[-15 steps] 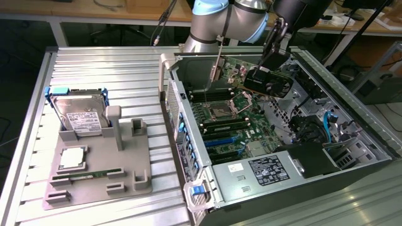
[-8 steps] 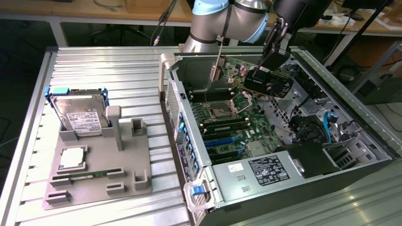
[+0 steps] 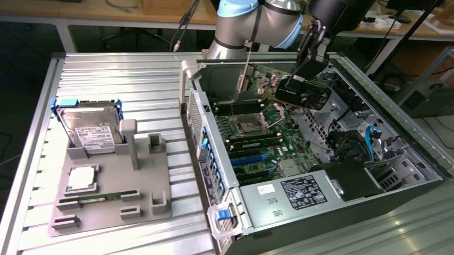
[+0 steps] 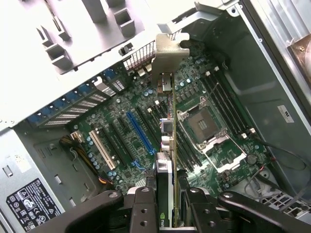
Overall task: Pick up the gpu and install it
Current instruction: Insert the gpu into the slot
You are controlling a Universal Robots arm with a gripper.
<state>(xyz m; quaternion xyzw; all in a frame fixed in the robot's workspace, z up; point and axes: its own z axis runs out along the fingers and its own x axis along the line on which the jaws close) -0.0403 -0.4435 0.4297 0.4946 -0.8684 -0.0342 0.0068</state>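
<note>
The gripper (image 3: 311, 66) is clamped on the gpu (image 3: 305, 91), its dark fingers (image 4: 146, 206) pressing the card's two flat faces with the card's thin edge between them in the wrist view. The gpu (image 4: 164, 167) hangs inside the open computer case (image 3: 397, 133), above the motherboard (image 3: 259, 141) and not seated in any slot. It is at the end of the case far from the power supply (image 3: 305, 192). Its round black fan faces the power supply's side of the case in the exterior view. In the wrist view its silver bracket (image 4: 168, 53) reaches toward the case's perforated rear wall (image 4: 141, 56). In the same view the card lines up over the board between the CPU socket (image 4: 206, 124) and the long blue slot (image 4: 141, 133). Outside the case, on the exterior view's left of it, a gray fixture (image 3: 114, 204) lies on the ribbed metal table (image 3: 127, 74). The fixture carries a hard drive (image 3: 89, 130) standing at a slant, a processor chip (image 3: 81, 177) and a green memory stick (image 3: 91, 199).
</note>
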